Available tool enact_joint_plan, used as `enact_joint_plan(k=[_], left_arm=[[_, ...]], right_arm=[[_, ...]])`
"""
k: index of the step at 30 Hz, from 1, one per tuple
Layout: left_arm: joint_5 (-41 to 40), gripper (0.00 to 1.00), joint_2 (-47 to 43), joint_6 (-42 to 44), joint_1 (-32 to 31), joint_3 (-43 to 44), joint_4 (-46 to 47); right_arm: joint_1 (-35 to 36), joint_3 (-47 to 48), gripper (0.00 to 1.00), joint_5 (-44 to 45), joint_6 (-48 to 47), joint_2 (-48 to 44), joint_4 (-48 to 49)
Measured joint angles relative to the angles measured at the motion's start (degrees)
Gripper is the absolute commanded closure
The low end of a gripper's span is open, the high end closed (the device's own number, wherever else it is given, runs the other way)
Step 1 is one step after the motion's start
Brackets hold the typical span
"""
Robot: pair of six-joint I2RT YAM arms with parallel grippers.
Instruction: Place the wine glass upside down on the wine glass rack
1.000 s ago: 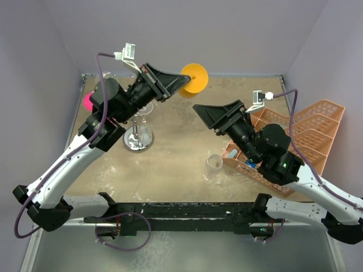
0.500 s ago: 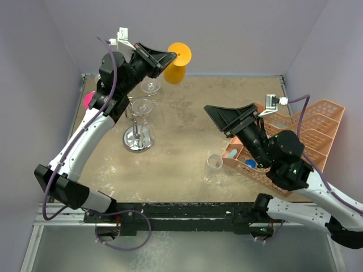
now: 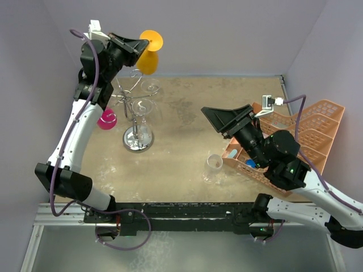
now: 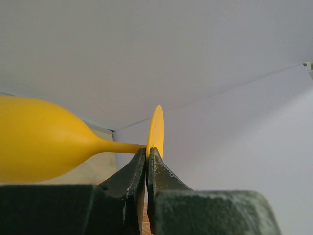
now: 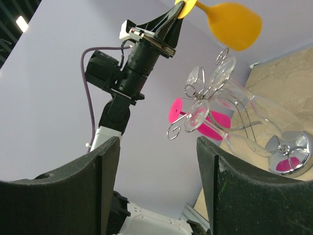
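lavender walls (image 3: 227, 34) are boxing in a tan, mottled table (image 3: 181, 107). your left gripper (image 4: 147, 154) is clamping shut on the flat round foot of the yellow wine glass (image 4: 44, 142), jaws pinching the disc edge-on with nothing else between them. you're holding that glass high up in the back-left corner. the right wrist view is showing its stem lying near level and its bowl sagging a little lower than the foot. the bowl is hanging in the air just above the curled scroll arms of the wine glass rack (image 3: 138, 141), with a clear gap between them, so it is not seated on the wire. the rack is standing upright on its round chrome base on the left part of the table, under your left arm. clear glasses (image 5: 198, 115) are hanging from its arms, feet up in the scrolls and bowls down. a pink glass (image 3: 107, 119) is hanging off its left side the same way.

your right gripper (image 5: 157, 142) is hovering over the right half of the table with its jaws spread wide, gripping nothing, well apart from the rack and facing it. a small clear glass (image 3: 214, 163) is standing upright on the table near that arm, just beside a peach crate (image 3: 309, 127) sitting along the right edge.
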Motion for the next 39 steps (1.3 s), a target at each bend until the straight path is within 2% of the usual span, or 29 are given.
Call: enact_joint_plan(k=[18,39], left_arm=[[-1.4,1.0,0.0,5.5,8.1,-0.8,-7.0],[2.6,1.0,-9.8,1.4,12.0,-16.5,-4.2]], right_arm=[[0.0,-0.9,0.35,-0.6,0.5,0.7,0.4],[0.0,-1.8,0.37,-1.2,2.0,0.7,0.3]])
